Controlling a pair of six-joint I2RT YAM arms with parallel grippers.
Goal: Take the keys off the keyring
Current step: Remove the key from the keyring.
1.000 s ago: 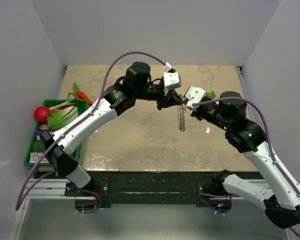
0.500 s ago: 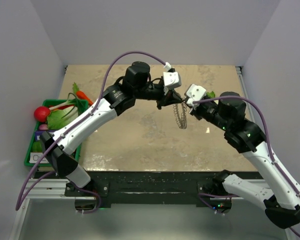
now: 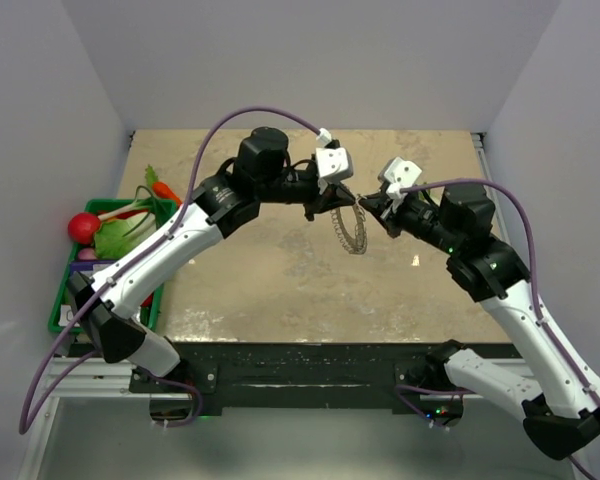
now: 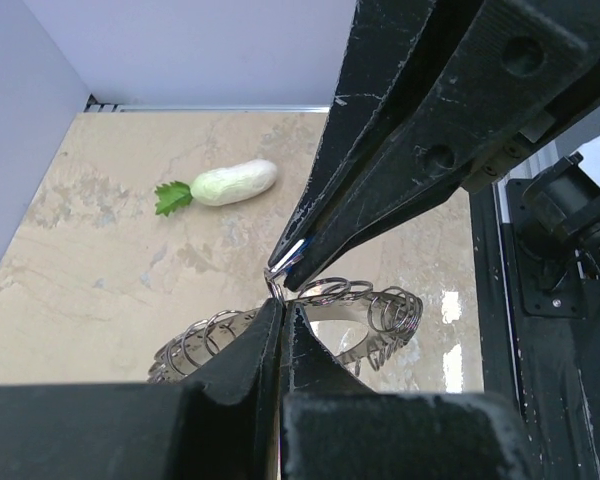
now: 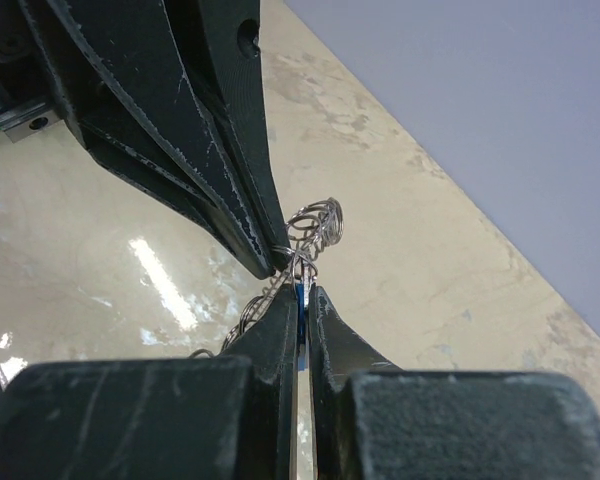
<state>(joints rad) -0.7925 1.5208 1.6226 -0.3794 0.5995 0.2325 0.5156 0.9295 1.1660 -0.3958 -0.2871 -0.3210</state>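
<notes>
Right claw point(image 5: 302, 288) of mine is squeezed tight on the small silver key with the blue head point(image 5: 300, 300). My left claw point(image 4: 282, 306) pinches the wide grey wire-coil ring point(image 4: 385, 310) (it hangs between us in the air), so pulling can part them.

**End effectors meet over the desk**

The left end effector point(image 3: 327, 207) and right end effector point(image 3: 373, 208) meet tip to tip above the desk point(image 3: 280, 285), with the keyring point(image 3: 352, 232) hanging beneath. The key point(image 5: 299, 296) sits between the right one's fingers. A radish point(image 4: 235, 182) lies farther back, and a tray point(image 3: 108, 206) sits at the left edge.
</notes>
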